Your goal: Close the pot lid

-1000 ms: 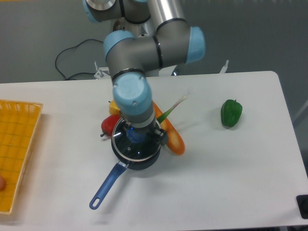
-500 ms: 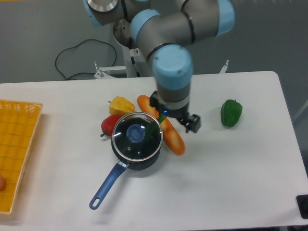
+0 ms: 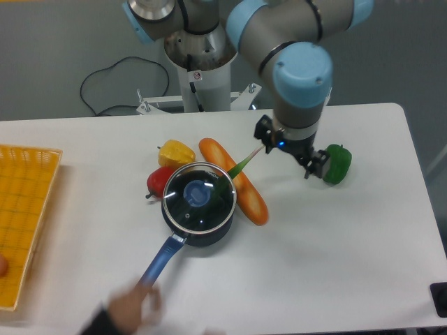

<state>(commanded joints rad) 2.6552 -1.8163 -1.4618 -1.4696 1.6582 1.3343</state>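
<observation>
Evidently the two-finger gripper (image 3: 288, 150), jaws apart and empty, has withdrawn rightward toward the green pepper (image 3: 336, 164), leaving the round glass lid with blue knob (image 3: 199, 196) seated on the dark long-handled saucepan (image 3: 183, 236), so closure appears complete.

I am carrying my gripper (image 3: 288, 149) away rightward from the pot lid (image 3: 199, 196) toward the green pepper (image 3: 339, 163), while a hand (image 3: 129, 306) is reaching the pot handle (image 3: 160, 260).
</observation>
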